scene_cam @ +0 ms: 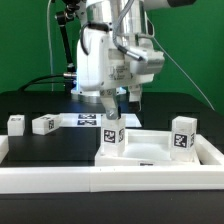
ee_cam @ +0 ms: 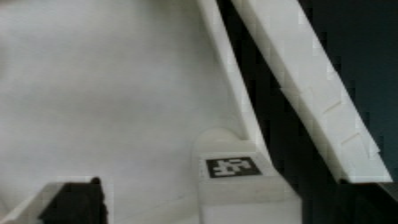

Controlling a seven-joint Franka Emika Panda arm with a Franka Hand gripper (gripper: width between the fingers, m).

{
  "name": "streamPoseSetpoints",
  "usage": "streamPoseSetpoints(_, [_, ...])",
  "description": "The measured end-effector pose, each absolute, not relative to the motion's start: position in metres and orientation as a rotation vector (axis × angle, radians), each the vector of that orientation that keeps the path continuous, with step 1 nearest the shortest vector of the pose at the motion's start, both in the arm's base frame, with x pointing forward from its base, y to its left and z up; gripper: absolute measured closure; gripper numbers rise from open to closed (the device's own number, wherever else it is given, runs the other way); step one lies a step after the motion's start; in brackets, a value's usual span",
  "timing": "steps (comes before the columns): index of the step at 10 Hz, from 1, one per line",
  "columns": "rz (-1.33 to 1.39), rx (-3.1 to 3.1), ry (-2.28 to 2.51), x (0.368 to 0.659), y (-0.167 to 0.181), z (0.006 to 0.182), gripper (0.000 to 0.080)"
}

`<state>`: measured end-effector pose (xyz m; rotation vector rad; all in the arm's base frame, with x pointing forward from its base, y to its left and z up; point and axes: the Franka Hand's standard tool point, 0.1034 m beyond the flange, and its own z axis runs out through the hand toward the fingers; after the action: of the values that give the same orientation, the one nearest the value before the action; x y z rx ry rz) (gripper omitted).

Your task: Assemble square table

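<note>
The gripper (scene_cam: 108,110), fingers apart, hangs straight above the upright leg (scene_cam: 110,139) at the tabletop (scene_cam: 150,150) corner.

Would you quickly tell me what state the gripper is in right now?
Gripper: fingers open, holding nothing, just above the short white tagged plastic leg standing on the large white square slab.

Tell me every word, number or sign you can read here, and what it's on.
Words, brands, numbers: only a small label on the white gripper housing, too small to read.
On the four legs: black-and-white square tags, which are patterns, not letters.
On the marker board: more such tags, too small to make out.
In the wrist view: one more tag, blurred, with no letters; I cannot tell which white part bears it.
</note>
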<state>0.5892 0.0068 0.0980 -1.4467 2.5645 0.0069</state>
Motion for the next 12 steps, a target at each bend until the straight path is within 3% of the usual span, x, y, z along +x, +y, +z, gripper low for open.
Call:
streamPoseSetpoints(2, [0.024, -1.504, 2.527, 0.5767, 0.0174, 0.1054, 0.0151])
streamPoseSetpoints(12, [0.019, -1.588, 2.489, 0.5724, 0.0198, 0.0985, 0.0151])
